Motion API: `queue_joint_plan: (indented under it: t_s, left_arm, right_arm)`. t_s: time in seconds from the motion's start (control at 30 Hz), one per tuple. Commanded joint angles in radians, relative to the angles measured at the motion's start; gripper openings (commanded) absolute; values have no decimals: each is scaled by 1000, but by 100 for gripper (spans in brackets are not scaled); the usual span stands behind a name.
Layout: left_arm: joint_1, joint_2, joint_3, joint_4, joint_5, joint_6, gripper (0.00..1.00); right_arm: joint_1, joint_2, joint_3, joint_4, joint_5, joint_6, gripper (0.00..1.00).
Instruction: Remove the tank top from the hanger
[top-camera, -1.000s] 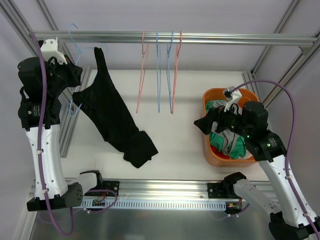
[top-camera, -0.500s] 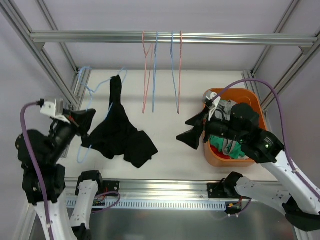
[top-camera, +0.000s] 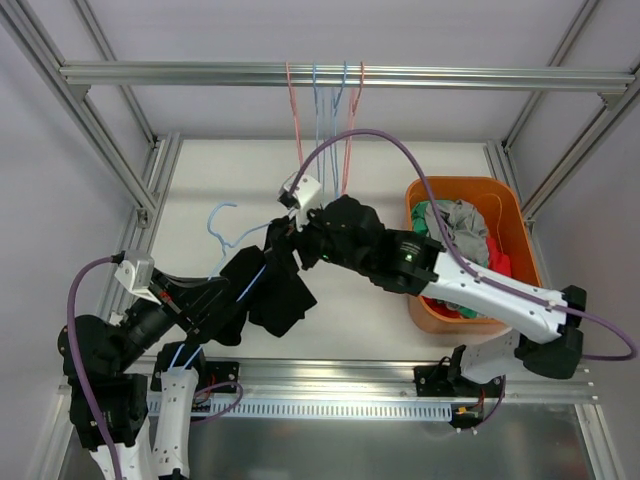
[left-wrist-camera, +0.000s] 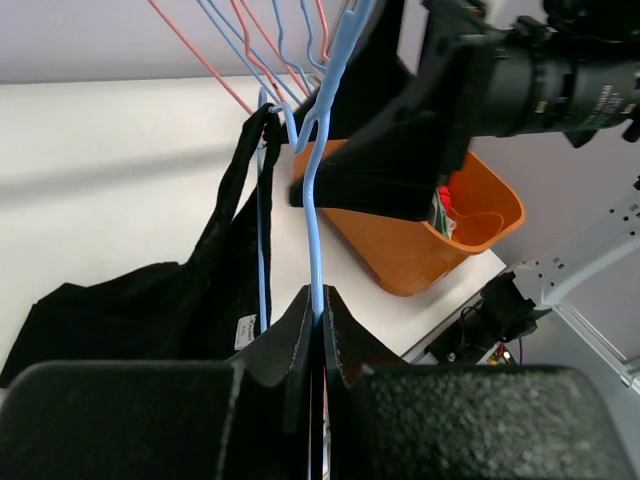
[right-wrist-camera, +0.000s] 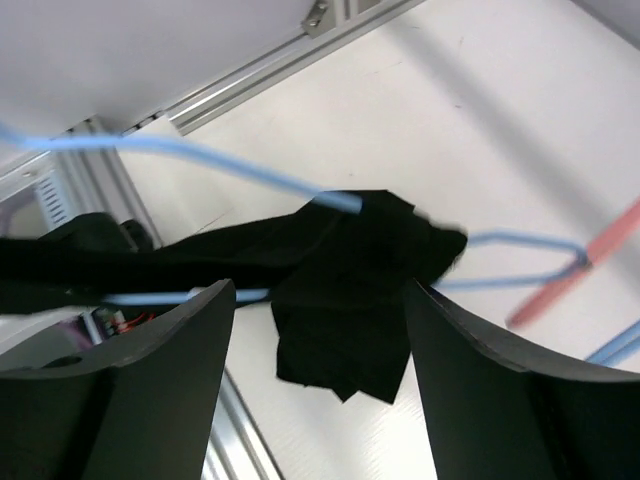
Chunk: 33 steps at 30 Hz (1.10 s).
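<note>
Top view: left gripper (top-camera: 228, 298) and right gripper (top-camera: 290, 245) meet at the tank top (top-camera: 280, 300), bunched on a blue hanger (top-camera: 222, 215) over the table (top-camera: 370, 290); left wrist: fingers pinching the hanger wire; right wrist: fingers spread wide, tank top beyond them.

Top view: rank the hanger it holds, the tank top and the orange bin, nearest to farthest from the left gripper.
From the left gripper:
1. hanger, clamped between its fingers.
2. tank top, draped just right of it, at table centre.
3. bin, far right of the table.
</note>
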Motion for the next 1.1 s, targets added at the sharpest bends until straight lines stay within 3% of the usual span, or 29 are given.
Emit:
queue_joint_plan:
  t_s: [0.0, 0.1, 0.37, 0.5, 0.63, 1.07]
  left_arm:
    - [-2, 3, 38, 42, 50, -40, 0]
    - [-2, 1, 62, 42, 44, -43, 0]
    - [-7, -11, 76, 36, 36, -28, 0]
    - [-8, -20, 79, -6, -37, 4, 0]
    - [-11, -33, 110, -66, -94, 66, 0]
    - [-21, -63, 191, -118, -231, 126, 0]
  right_arm:
    - [6, 52, 106, 55, 127, -38, 70]
    - [4, 93, 135, 55, 128, -41, 59]
    - [4, 109, 135, 55, 157, -33, 6]
    - [6, 95, 126, 55, 161, -33, 0]
    - [-20, 89, 150, 42, 183, -51, 0]
    - [-164, 348, 557, -172, 77, -131, 0]
